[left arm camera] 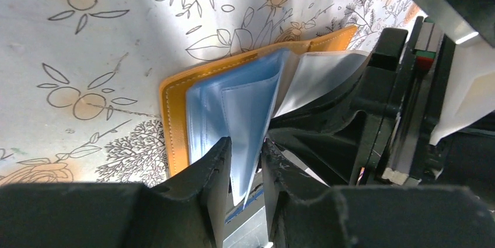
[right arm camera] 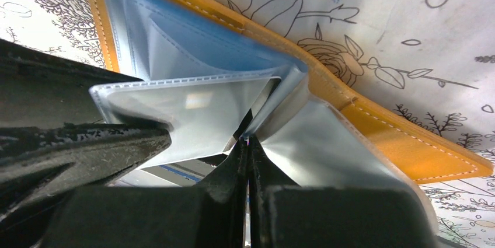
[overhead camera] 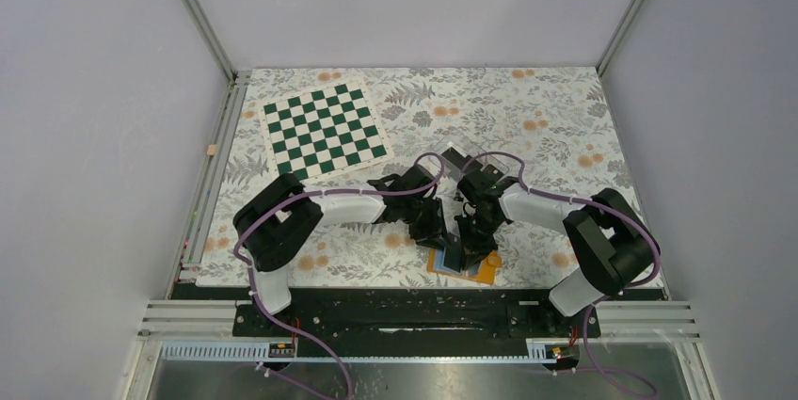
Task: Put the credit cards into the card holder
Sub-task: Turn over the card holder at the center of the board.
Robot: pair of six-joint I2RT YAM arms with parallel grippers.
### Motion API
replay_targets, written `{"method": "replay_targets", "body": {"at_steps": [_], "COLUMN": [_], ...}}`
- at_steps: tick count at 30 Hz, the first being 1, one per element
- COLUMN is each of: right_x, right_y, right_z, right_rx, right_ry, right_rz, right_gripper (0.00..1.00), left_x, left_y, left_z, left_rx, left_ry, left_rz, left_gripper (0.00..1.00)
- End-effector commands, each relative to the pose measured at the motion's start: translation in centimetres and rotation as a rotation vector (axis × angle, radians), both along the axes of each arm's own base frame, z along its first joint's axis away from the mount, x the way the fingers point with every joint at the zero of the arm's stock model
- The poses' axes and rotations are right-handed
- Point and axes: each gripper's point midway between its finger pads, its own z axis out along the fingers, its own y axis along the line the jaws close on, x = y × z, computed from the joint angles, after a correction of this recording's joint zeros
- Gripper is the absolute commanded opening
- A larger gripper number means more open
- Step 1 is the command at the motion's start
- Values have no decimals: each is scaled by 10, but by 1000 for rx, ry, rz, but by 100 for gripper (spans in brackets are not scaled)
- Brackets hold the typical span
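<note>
Top external view: the bench [overhead camera: 565, 118] is covered in a floral cloth and is bounded by grey walls at 9, 12 and 3 o'clock, with a metal rail along the 6 o'clock edge. The card holder [overhead camera: 484, 274] is laid open close to that 6 o'clock edge, slightly right of centre, so little room is left between it and the rail. Open cloth is left toward 3 o'clock and toward 12 o'clock beyond the arms. A green-and-white chequered mat [overhead camera: 325, 132] is spread at 10 o'clock, well apart from the card holder. A clear plastic box [overhead camera: 454, 157] is set just behind the two wrists, at 12 o'clock from the card holder.

Both tools are set close together over the card holder, near each other. In the left wrist view, the left tool [left arm camera: 245, 178] is seen with only a narrow gap. A light blue pocket leaf lies in that gap and is touched by both fingers [left arm camera: 217, 172]; whether the leaf is clamped cannot be told. In the right wrist view, the right tool [right arm camera: 248, 160] is seen fully closed. Its tips are pinched on the clear inner leaves where they meet, and the leaves are raised off the orange cover.

Counted: one card holder, one chequered mat, one clear plastic box, two tools.
</note>
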Motion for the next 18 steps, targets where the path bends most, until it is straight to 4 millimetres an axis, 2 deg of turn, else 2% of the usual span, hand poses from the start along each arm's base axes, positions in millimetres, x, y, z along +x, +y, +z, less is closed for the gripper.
{"method": "replay_targets", "body": {"at_steps": [1,4,8,13,18], "right_x": [5,6,9,14,19], "right_y": [2,4,6,6,3], "right_z": [-2,2,9,19,25], "right_rx": [-5,6,21,27,8], "right_ry": [-19,-32,-51,-88,-111], "right_rz": [-1,-2,-3,-5,-6], "right_gripper": [0,0,0,0,0], "left_x": [-2,-6,-5,-2,0], "left_y": [-18,-12,-5,4,24], "left_z": [19,7,7,13,14], "left_rx": [-78,-12,25,61,151], "left_ry": [-17,-5,-27,-55,-81], "left_rz": [-38,-44,-37,-36,-53], "left_gripper": [25,18,0,0,0]}}
